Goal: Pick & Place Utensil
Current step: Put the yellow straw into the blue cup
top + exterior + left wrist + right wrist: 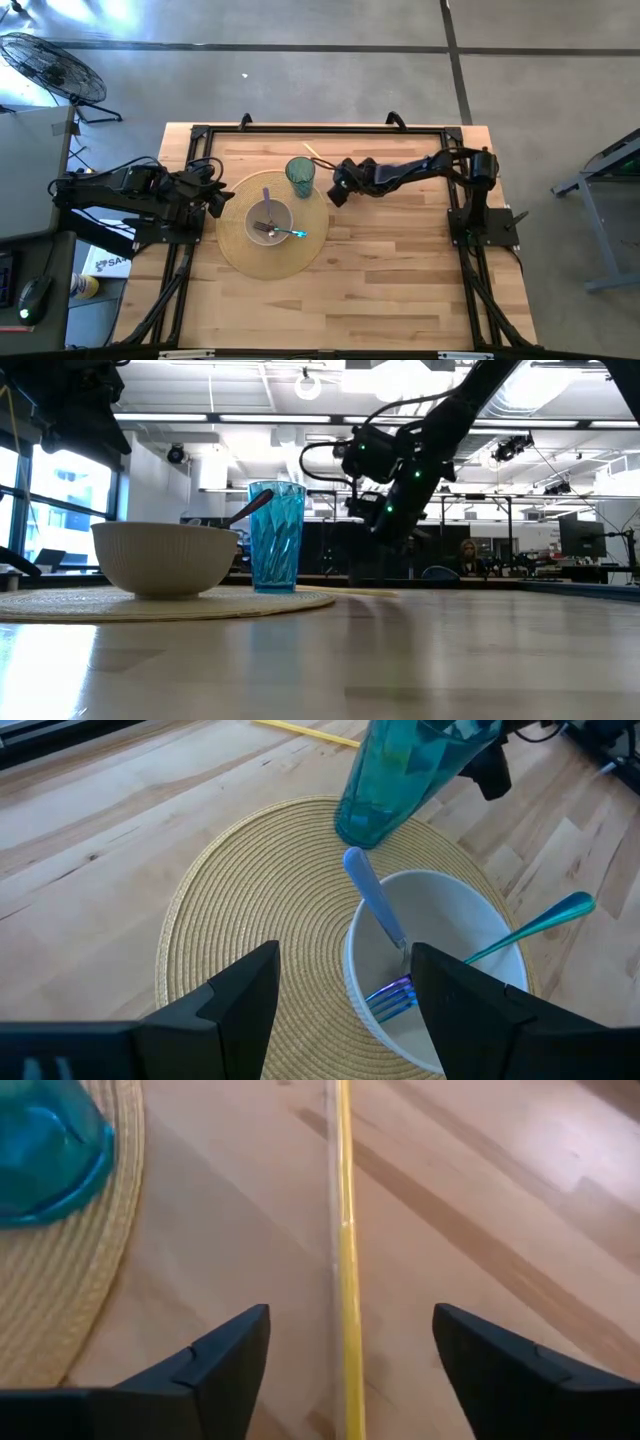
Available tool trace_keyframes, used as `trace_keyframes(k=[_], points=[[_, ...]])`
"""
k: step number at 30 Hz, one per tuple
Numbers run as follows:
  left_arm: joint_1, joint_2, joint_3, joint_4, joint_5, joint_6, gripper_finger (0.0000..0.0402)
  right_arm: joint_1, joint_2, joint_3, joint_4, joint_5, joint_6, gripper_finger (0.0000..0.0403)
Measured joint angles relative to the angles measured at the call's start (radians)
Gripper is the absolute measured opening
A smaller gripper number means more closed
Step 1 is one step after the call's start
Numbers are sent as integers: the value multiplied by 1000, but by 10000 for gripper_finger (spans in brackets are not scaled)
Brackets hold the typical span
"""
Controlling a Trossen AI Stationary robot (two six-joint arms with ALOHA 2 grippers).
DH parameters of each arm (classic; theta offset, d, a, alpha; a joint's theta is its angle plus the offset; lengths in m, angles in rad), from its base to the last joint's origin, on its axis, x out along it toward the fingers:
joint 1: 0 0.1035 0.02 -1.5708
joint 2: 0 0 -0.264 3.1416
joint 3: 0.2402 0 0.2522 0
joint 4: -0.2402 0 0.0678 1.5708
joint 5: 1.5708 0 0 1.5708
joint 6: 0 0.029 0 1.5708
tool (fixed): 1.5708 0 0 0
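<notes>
Right gripper (350,1370) low over wood table (400,270), fingers (210,1365) spread apart, nothing gripped. Yellow straw (348,1230) lies flat on table, running lengthwise through gap between fingers, touching neither. Just beside: blue cup (45,1145) on woven mat (70,1280). Farther: white bowl (270,220) holding teal-handled fork and purple-handled utensil. Left gripper (345,1000) over mat edge, fingers wide, empty.

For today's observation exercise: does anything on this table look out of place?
Yes. A yellow straw lies flat on the bare wood beside the placemat, not in the blue cup. The right gripper, open, straddles it.
</notes>
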Motion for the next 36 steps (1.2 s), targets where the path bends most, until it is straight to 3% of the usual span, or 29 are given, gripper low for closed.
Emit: trace_keyframes(k=[8,16,24,36], points=[[0,0,0,0,0,0,223,-6,0,-1,-65,-3,24,221],[0,0,0,0,0,0,223,-21,-5,-53,-56,-97,124,172],[0,0,0,0,0,0,223,-21,-4,-71,-76,-127,58,117],[0,0,0,0,0,0,223,16,-4,-71,-114,-147,98,30]])
